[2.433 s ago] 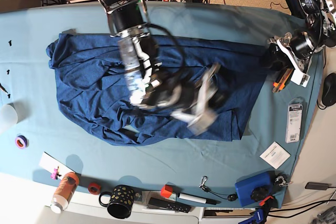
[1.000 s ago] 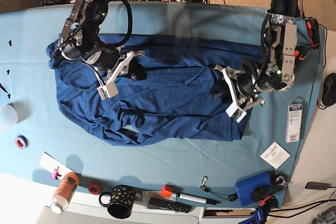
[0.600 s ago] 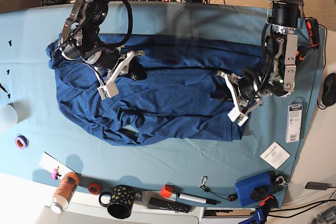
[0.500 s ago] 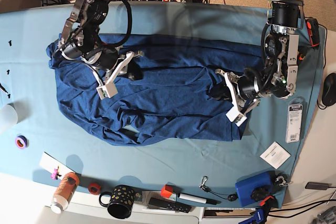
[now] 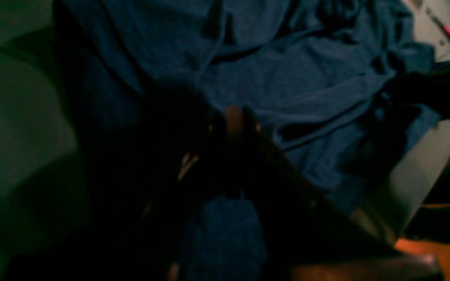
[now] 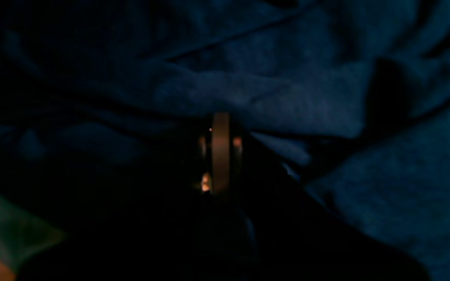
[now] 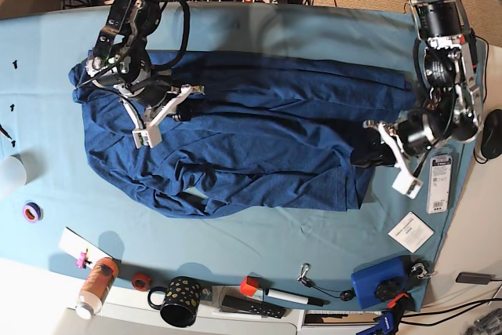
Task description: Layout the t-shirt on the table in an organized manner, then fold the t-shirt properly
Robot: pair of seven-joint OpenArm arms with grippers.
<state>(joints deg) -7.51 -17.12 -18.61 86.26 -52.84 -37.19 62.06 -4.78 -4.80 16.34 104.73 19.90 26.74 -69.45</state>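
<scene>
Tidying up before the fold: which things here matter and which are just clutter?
Belongs to the job:
dark navy-blue fabric t-shirt
teal-cloth-covered table

Just lying about:
black spotted mug
blue plastic case
purple tape roll

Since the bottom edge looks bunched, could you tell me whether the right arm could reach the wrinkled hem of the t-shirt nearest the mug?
Probably yes: the right gripper is in the air over the t-shirt, not far from those wrinkles, with nothing between, but it is shut on fabric and must let go first.

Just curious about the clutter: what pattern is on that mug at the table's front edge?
The mug is black with small yellowish dots, clearest in the base view.
</scene>
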